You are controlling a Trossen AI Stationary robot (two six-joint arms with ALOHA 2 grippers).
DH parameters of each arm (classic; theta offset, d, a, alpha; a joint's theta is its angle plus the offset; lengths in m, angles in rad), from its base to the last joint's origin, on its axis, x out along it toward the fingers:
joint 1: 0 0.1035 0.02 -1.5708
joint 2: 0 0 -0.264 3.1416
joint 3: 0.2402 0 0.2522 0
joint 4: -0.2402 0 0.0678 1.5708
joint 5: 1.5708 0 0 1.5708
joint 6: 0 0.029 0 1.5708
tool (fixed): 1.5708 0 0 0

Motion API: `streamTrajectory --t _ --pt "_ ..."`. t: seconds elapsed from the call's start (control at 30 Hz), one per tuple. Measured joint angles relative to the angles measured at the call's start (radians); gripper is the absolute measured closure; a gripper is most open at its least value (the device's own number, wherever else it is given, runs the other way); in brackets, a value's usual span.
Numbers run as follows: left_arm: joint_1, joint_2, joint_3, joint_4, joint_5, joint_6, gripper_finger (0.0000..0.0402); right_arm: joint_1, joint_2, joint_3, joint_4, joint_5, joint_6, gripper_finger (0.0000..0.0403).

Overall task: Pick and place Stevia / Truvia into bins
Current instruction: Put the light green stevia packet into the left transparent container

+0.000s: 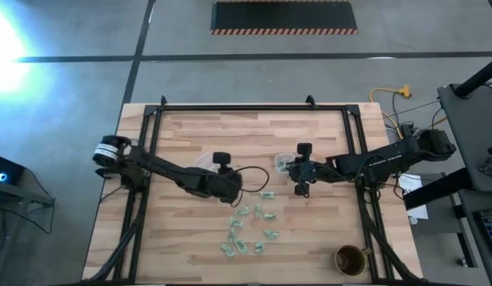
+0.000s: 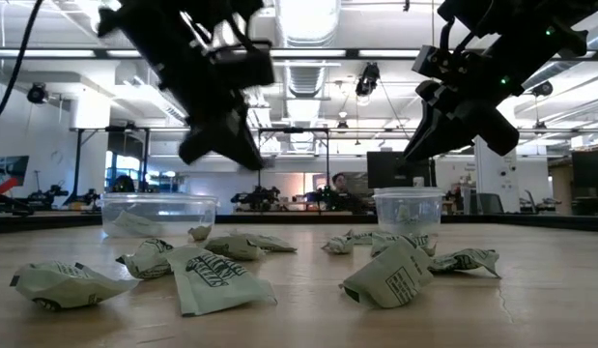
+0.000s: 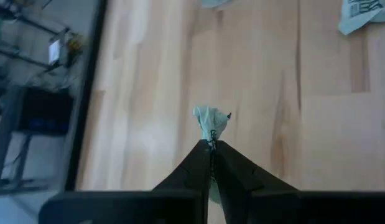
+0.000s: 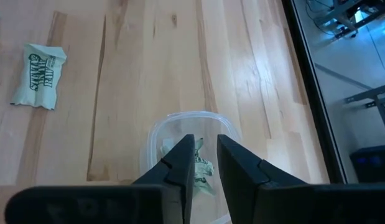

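Several green-and-white Stevia packets [image 1: 252,226] lie crumpled on the wooden table, seen up close in the low view [image 2: 210,275]. Two clear bins stand behind them: the wider one [image 2: 158,213] on the left and the smaller one [image 2: 408,208] on the right. My left gripper [image 3: 212,144] hangs above the table between the wide bin and the pile, shut on one packet. My right gripper [image 4: 206,155] hovers nearly shut over the smaller bin [image 4: 180,121]. Packets [image 4: 201,168] lie inside that bin, below the fingers. My left gripper pinches a crumpled packet [image 3: 211,121] between the free ends of its two fingers, and most of the packet sticks out beyond the tips. The packet is lifted clear of the table.
A round brown cup [image 1: 349,258] stands near the table's near right corner. One loose packet [image 4: 38,74] lies apart on the wood beside the smaller bin. A black frame [image 1: 253,107] runs along the table's far and side edges.
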Motion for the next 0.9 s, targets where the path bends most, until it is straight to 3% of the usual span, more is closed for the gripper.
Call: streamTrajectory --t 0.17,0.43,0.67,0.9 --pt "-0.04 -0.091 -0.003 -0.234 -0.086 -0.212 0.0395 0.0 0.0 -0.002 -0.003 0.0 0.005 0.0344" --pt "-0.06 -0.146 -0.01 -0.594 -0.082 -0.601 0.0395 0.0 0.0 -0.004 -0.001 0.0 0.012 0.0343" --pt "-0.059 -0.141 -0.061 -0.61 -0.075 -0.636 0.0395 0.0 0.0 -0.004 -0.001 -0.005 0.013 0.0345" --pt "-0.059 -0.139 -0.071 -0.605 0.0 -0.662 0.0395 0.0 0.0 -0.006 -0.001 -0.005 0.013 0.0346"
